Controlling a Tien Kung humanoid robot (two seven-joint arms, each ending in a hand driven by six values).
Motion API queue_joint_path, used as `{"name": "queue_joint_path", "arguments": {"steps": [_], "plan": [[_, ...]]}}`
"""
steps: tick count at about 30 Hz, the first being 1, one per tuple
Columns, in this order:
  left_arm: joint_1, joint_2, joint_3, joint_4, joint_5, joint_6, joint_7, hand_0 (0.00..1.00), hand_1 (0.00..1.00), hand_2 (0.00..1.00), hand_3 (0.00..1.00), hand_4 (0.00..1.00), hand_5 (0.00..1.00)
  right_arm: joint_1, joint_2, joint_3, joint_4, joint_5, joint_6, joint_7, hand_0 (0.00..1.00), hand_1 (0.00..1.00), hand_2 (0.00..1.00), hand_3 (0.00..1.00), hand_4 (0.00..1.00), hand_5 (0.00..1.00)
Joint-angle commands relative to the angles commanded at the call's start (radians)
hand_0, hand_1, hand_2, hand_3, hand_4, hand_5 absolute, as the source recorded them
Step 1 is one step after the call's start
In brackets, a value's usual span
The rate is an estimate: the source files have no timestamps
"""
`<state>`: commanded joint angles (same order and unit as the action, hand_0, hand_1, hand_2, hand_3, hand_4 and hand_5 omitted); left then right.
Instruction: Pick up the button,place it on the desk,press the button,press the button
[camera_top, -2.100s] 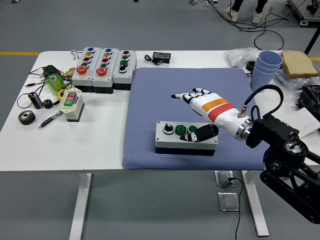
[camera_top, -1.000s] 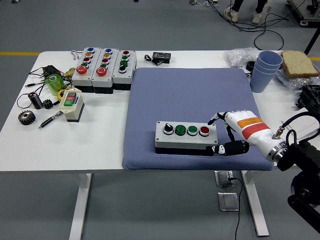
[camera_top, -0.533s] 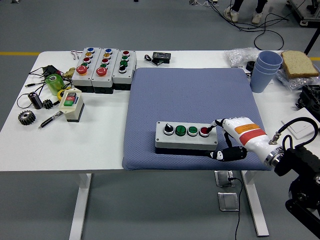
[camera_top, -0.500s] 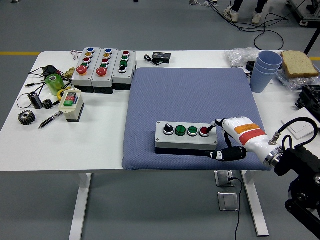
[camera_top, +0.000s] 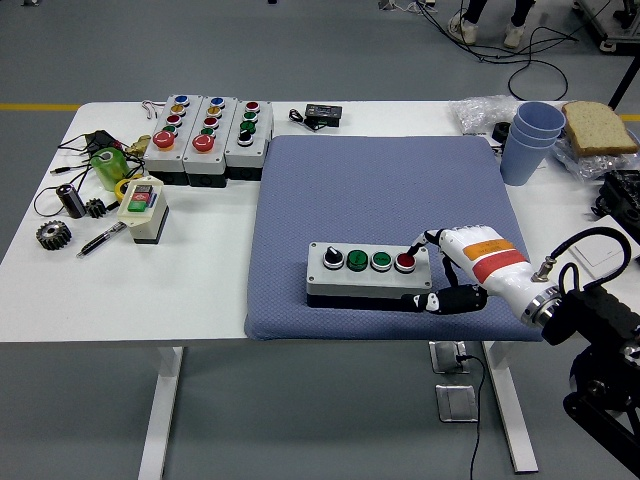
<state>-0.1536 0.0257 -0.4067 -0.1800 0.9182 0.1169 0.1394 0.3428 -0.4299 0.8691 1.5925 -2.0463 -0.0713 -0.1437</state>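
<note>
The blue padded mat carries the grey four-button control box, sitting just left of the robot's white right hand. That hand grips nothing: fingers curled, one fingertip at the red round button, thumb along the box's front. Risk I see is the sideways push sliding the box instead of clicking the button.
</note>
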Motion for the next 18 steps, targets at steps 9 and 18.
{"name": "queue_joint_path", "arguments": {"steps": [9,18], "plan": [[0.000,-0.001,-0.003,0.000,0.008,-0.001,0.002,0.625,0.662,0.676,0.589,0.339,0.646,0.003,0.009,-0.025,-0.028,0.003,0.018,-0.010,0.122,0.002,0.166,0.662,0.907,0.465],[-0.001,-0.001,0.000,0.000,0.005,-0.001,0.001,0.625,0.662,0.677,0.590,0.340,0.648,0.005,0.003,-0.001,-0.020,0.004,0.014,-0.013,0.123,0.002,0.166,0.663,0.903,0.466]]}}
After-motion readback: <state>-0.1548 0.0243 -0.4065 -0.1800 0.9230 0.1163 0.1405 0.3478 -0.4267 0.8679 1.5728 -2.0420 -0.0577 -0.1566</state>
